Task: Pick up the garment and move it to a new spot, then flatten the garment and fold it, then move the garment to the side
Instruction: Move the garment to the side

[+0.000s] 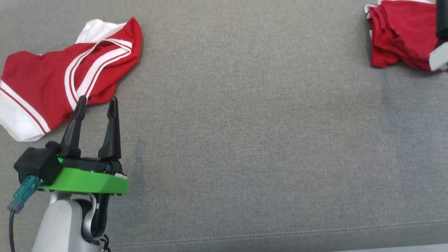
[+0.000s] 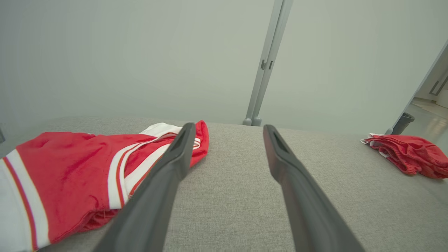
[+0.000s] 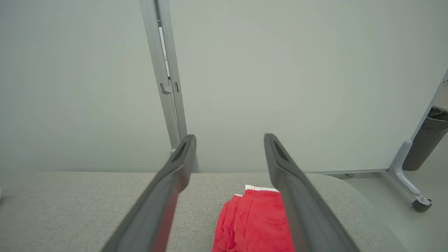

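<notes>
A big grey cloth seat [image 1: 245, 140] fills the head view. A red and white garment [image 1: 52, 77] lies on it at the far left. It is crumpled, not flat. It is mostly red, with white stripes across the middle and a white band along its left edge. A white part pokes out at its top.

The left gripper [image 1: 97, 99] is just below the garment, near its lower right edge. Its 2 dark fingers point up the view and stand wide apart, with nothing between them. The tip of the left finger sits over the edge of the garment, but I cannot tell if it touches the cloth. The other finger is over bare grey seat. A green plate [image 1: 87, 182] sits under the fingers, on top of the pale arm.

A red bundle [image 1: 399, 35] lies far off at the top right of the seat, well apart from the garment. It looks bunched in layers, with a bit of white at its edge.

In the right wrist view, the right gripper [image 3: 229, 138] is above that bundle. Its 2 fingers are spread wide and hold nothing.

Behind the seat stands a pale wall panel with a grey metal post [image 2: 266, 63]. A dark bin [image 3: 428, 140] stands on the floor at the right.
</notes>
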You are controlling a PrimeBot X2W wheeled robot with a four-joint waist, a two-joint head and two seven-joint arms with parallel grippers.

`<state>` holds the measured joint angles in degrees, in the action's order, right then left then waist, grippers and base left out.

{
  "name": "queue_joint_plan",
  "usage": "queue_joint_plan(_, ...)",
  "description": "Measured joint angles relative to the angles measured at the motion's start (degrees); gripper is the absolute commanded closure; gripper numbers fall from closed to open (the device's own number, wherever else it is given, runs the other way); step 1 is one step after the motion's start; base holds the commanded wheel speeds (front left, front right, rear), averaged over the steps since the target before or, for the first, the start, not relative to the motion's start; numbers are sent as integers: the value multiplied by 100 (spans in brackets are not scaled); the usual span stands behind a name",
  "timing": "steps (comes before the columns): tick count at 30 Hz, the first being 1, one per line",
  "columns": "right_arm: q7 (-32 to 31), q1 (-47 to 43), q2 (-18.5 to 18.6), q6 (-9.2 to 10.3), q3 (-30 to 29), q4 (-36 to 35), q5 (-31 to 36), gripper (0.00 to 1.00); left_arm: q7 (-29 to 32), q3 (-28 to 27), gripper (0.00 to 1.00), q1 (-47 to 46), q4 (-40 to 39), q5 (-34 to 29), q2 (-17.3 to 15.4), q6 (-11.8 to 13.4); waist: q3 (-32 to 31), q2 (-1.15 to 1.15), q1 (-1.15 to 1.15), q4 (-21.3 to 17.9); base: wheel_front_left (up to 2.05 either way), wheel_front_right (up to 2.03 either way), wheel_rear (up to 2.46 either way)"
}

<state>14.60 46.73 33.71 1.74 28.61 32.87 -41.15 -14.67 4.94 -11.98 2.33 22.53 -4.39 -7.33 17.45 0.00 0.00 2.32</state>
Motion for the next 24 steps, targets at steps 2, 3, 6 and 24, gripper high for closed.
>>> queue_joint_plan(2,0,-280,-77,-21,-52,-134,26,0,0,-53,0,69,82,0,1,0,-159,0,0,-23,0,0,0)
queue_joint_plan(3,0,-433,-129,-22,-66,-201,31,0,0,-82,0,112,105,0,2,0,-242,0,0,-33,0,0,0)
queue_joint_plan(6,0,-887,-281,-34,-147,-400,42,0,0,-108,0,243,200,0,7,0,-486,0,0,-58,0,0,0)
queue_joint_plan(24,0,-3069,-1069,-51,-542,-1886,526,0,0,-325,0,968,297,-1,112,-1,-1492,0,0,-161,0,0,0)
